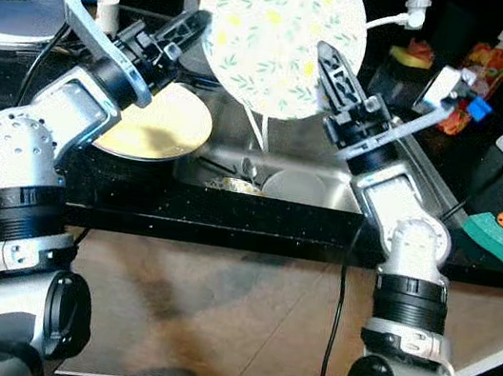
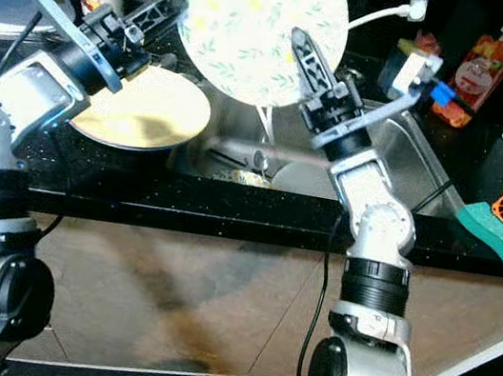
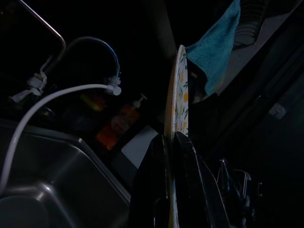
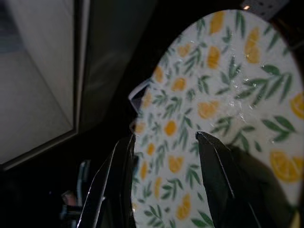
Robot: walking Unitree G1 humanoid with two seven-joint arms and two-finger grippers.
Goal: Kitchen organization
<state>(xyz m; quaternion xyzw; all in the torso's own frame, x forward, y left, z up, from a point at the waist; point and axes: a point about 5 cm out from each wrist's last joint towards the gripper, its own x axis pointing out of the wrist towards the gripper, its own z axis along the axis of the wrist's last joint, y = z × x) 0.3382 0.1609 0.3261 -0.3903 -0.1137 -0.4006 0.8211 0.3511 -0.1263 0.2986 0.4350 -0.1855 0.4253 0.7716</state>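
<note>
The left end effector (image 3: 170, 142) pinches the rim of the lemon-patterned plate (image 1: 282, 34), fingers pressed against both faces (seen edge-on in the left wrist view). The right end effector (image 4: 164, 137) stands spread, its fingers against the plate's patterned face, gripping nothing. The plate is held upright above the sink (image 1: 315, 184), its face toward the robot. A cream plate (image 1: 160, 129) rests on the desk (image 1: 22, 174) beside the sink.

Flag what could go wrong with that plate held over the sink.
The left gripper pinches only the rim of the lemon-print plate, so the upright plate could pivot or slip. It hangs above the sink holding a bowl and utensils; a drop could chip both. The right gripper has jaws open against the plate's face and could nudge it loose.
</note>
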